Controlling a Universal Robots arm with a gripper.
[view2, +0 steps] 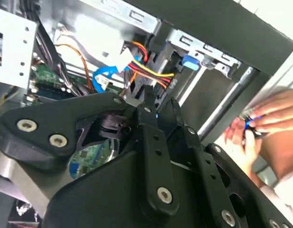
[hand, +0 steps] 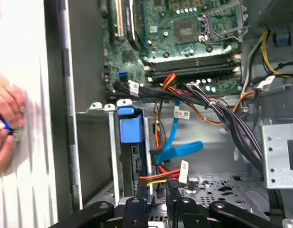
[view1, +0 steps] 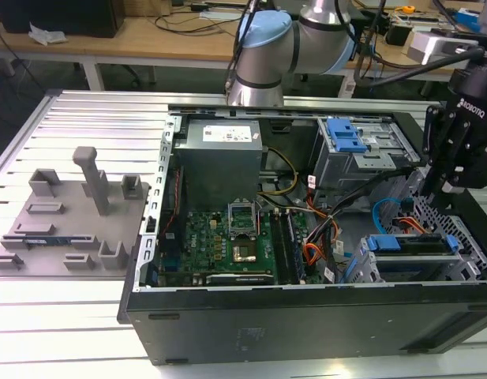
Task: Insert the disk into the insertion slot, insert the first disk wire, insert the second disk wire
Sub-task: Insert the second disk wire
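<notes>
Fingers of the gripper (hand: 157, 183) sit nearest the lens in both wrist views, part open and holding nothing, with the red-and-yellow wire (hand: 158, 176) beyond their tips. Just beyond them the disk (hand: 137, 159), with its blue clip (hand: 129, 127), already sits in the insertion slot (view1: 468, 245), so that step looks done. The red-and-yellow wire lies by the disk, free of the gripper. A blue wire (hand: 177, 149) hangs beside the disk; whether it is plugged in I cannot tell. A person's hand (hand: 4, 116) is outside the case (view1: 306, 316).
</notes>
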